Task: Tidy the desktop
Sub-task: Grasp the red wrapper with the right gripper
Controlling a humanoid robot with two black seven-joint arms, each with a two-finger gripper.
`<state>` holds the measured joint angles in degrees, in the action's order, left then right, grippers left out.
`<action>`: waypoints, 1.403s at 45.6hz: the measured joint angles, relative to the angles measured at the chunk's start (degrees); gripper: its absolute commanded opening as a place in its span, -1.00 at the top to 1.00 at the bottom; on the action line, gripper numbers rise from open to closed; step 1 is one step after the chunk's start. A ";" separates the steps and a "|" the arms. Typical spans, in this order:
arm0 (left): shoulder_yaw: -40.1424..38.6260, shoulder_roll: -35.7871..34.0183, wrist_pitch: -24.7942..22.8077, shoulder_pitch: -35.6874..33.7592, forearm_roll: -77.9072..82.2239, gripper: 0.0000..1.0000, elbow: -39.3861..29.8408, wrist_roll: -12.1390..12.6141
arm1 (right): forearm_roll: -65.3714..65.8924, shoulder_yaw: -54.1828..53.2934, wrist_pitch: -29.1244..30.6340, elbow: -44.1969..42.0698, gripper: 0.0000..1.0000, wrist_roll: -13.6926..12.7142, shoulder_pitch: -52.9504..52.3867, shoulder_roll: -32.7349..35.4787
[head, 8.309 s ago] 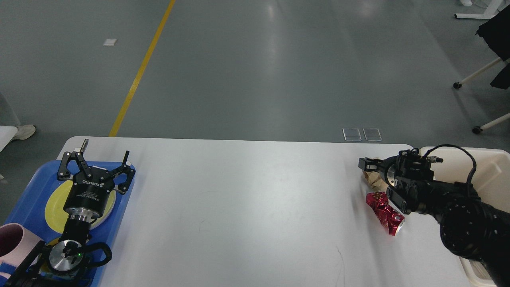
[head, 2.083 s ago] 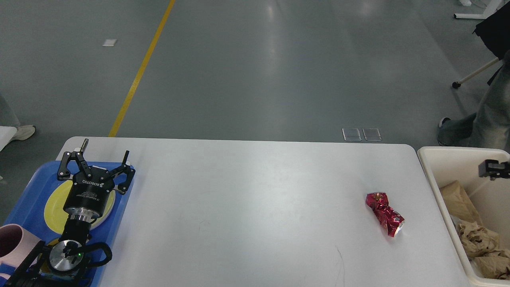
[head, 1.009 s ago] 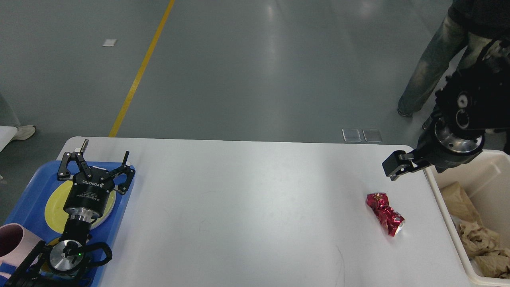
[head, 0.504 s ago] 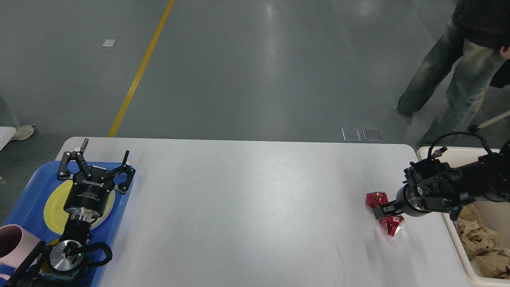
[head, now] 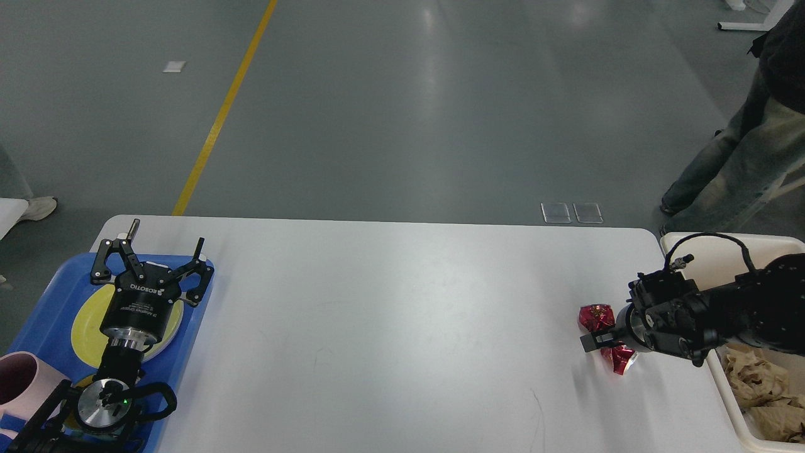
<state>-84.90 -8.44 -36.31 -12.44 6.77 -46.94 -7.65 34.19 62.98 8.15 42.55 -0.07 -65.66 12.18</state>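
Right tool [head: 597, 336] sits right on the crushed red can [head: 605, 335] at the table's [head: 390, 314] four o'clock side, grip unclear, the can's long way running eleven to five, while the left tool [head: 151, 258] waits wide open, far away at nine o'clock.

"ROBOTIQ" in white on the left gripper [head: 151, 264] body.

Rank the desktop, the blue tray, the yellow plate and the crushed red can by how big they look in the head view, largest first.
1. desktop
2. blue tray, though partly cut off by the frame edge
3. yellow plate, partly hidden by the left arm
4. crushed red can, partly hidden by the right gripper
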 measured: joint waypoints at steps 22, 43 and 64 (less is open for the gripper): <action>0.00 0.00 0.07 -0.03 -0.04 -0.93 0.00 0.00 | -0.76 -1.30 -2.38 -0.80 -0.65 -0.02 2.33 -0.77; 0.00 0.00 0.10 -0.01 -0.04 -0.93 -0.06 0.00 | -6.10 -1.92 -3.56 -1.33 1.00 -0.07 2.98 -0.77; 0.00 0.00 0.01 -0.01 0.00 -0.93 -0.05 0.00 | -10.33 -2.06 -2.68 0.79 1.00 -0.27 1.78 -0.06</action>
<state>-84.90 -8.44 -36.30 -12.45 6.77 -46.99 -7.65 23.86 60.92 5.47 43.34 -0.35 -63.88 12.13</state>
